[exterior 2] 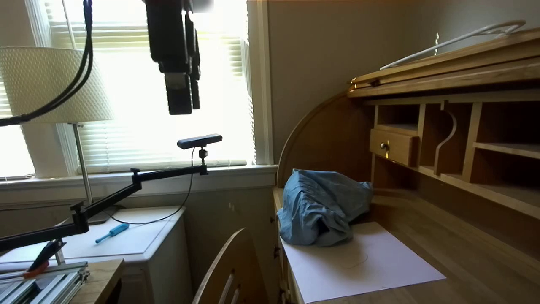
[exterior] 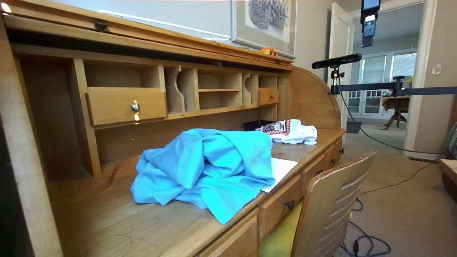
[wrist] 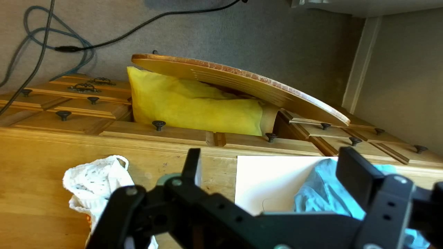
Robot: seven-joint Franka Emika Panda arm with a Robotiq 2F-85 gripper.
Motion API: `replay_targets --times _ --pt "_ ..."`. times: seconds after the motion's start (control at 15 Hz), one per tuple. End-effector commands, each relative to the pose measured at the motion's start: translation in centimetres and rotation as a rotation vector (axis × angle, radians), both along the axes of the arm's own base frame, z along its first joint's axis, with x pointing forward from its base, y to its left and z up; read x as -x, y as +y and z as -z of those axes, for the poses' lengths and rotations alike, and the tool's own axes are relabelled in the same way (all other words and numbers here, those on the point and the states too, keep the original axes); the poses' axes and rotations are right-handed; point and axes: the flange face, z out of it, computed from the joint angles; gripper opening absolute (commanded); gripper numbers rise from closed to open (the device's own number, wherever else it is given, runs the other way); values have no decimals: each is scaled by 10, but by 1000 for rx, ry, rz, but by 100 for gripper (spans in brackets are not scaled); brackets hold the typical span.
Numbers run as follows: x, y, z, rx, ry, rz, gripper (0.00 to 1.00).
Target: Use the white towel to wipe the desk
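Fingers (wrist: 358,179) stand wide apart, well above the surface (wrist: 27,166). In the wrist view, the crumpled white towel (wrist: 98,180) lies left of them, full extent uncertain; white paper (wrist: 264,180) shows between them.

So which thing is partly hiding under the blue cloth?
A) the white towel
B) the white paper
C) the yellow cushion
B: the white paper sticks out from under the blue cloth in both exterior views, while the white towel lies apart in the wrist view.
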Motion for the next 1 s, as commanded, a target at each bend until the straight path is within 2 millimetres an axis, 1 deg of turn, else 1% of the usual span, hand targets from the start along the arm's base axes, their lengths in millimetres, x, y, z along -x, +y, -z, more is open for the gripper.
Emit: replay_targets --times 0.0,0.13,0.33,0.67,0.93 --pt "-12 -1 6 -8 -8 50 100" --pt "-36 -5 16 -30 -54 151 100" --pt "-71 -19 36 -29 -129 283 100" --pt "-126 -58 84 -10 -173 485 100" --pt "-161 -91 114 1 -202 621 100"
